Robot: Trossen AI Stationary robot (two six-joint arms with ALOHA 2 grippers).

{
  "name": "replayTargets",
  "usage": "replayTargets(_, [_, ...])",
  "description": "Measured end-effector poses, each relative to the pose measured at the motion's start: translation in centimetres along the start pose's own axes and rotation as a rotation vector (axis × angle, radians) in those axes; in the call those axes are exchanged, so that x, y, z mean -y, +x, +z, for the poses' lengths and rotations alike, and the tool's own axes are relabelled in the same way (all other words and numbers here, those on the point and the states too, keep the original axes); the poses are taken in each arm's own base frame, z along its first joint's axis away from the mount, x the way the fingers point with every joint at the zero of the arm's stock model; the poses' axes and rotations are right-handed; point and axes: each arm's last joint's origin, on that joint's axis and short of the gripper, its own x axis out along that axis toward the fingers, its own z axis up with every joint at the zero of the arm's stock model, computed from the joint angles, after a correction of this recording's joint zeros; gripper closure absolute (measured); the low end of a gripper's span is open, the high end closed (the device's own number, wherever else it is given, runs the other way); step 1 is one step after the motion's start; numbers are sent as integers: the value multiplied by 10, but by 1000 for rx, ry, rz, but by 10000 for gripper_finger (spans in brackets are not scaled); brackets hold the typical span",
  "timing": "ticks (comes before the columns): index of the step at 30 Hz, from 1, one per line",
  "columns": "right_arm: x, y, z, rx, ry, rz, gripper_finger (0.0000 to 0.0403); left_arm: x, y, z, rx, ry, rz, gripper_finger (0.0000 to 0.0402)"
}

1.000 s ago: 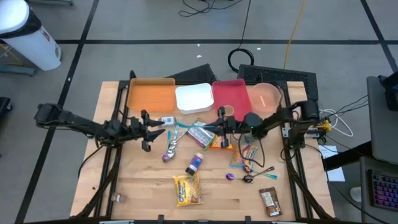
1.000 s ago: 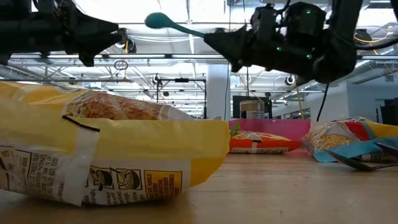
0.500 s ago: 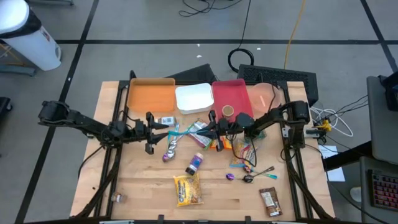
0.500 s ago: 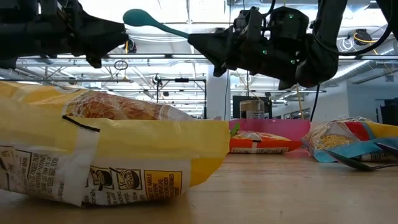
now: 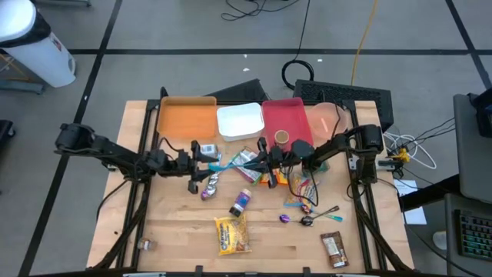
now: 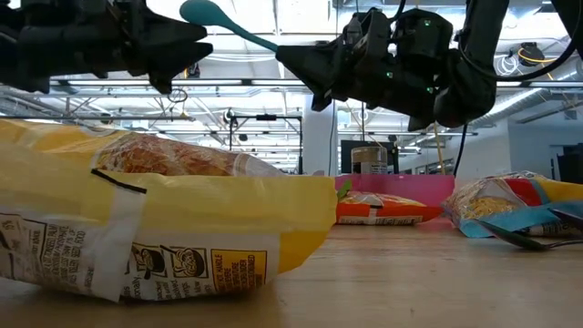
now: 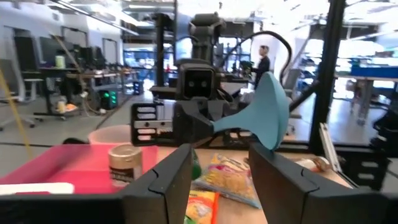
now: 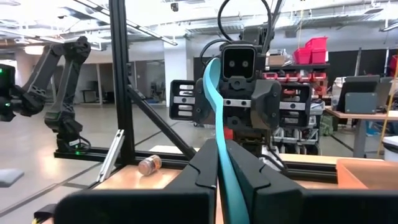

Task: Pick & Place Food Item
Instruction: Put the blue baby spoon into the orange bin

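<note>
The thing in play is not food but a teal spoon [image 8: 217,124], and it is up in the air between the two claws. The right claw [image 8: 222,152] is squeezed tight on the long thin handle [image 6: 246,35], so the spoon sticks straight out in front of it. The round bowl end [image 7: 270,109] is at the far tip, right at the fingertips of the left claw [image 7: 221,152]. The left claw's fingers are spread apart and hold nothing. I cannot tell if the bowl end is already between them. The spoon looks like smooth plastic, so I think it is very light, a bit bendy and slippery. The flat handle is probably the best place to grab it, because the round end may slide out. Snack bags [image 7: 233,177] lie on the table [image 6: 437,273] well below both claws.
</note>
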Motion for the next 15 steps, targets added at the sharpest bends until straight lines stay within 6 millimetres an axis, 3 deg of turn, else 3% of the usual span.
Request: replayTargets(15, [5,-1,-3,-33,8,-26,399,2,1,-2,-1,-4,-44,255])
